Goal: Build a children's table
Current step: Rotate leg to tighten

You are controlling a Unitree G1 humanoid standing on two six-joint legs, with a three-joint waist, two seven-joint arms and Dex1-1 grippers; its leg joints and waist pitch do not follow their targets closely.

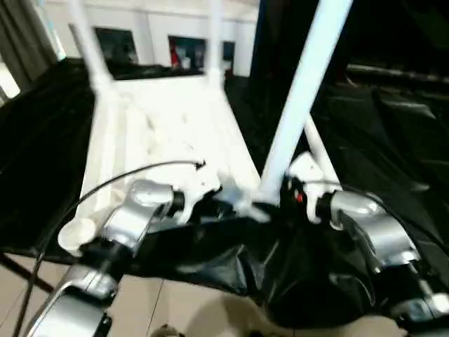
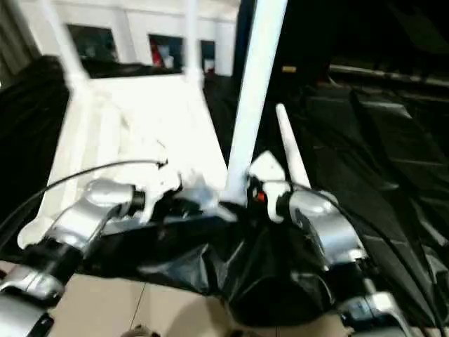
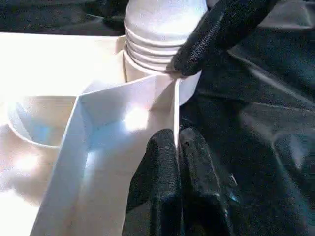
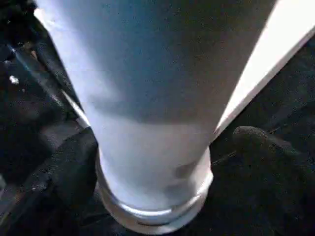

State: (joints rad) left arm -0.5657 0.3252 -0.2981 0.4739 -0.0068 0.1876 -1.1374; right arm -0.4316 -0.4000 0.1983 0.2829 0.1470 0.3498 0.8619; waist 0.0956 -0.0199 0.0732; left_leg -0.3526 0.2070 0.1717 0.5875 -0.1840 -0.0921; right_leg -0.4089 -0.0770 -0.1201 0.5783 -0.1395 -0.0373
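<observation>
The children's table (image 1: 165,133) lay upside down, its white ribbed underside facing up. Two legs (image 1: 88,42) stood upright in the far corners at 11 and 12 o'clock. A third leg (image 1: 302,91) rose tilted from the near corner socket (image 3: 162,73) — its ridged end partly seated — toward 1 o'clock. The 8 o'clock socket (image 1: 76,235) was open.

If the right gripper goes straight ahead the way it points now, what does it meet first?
Most likely the near leg: in the right wrist view it stands directly ahead, between the open fingers of the right gripper, near its base at the table top. How close is unclear.
</observation>
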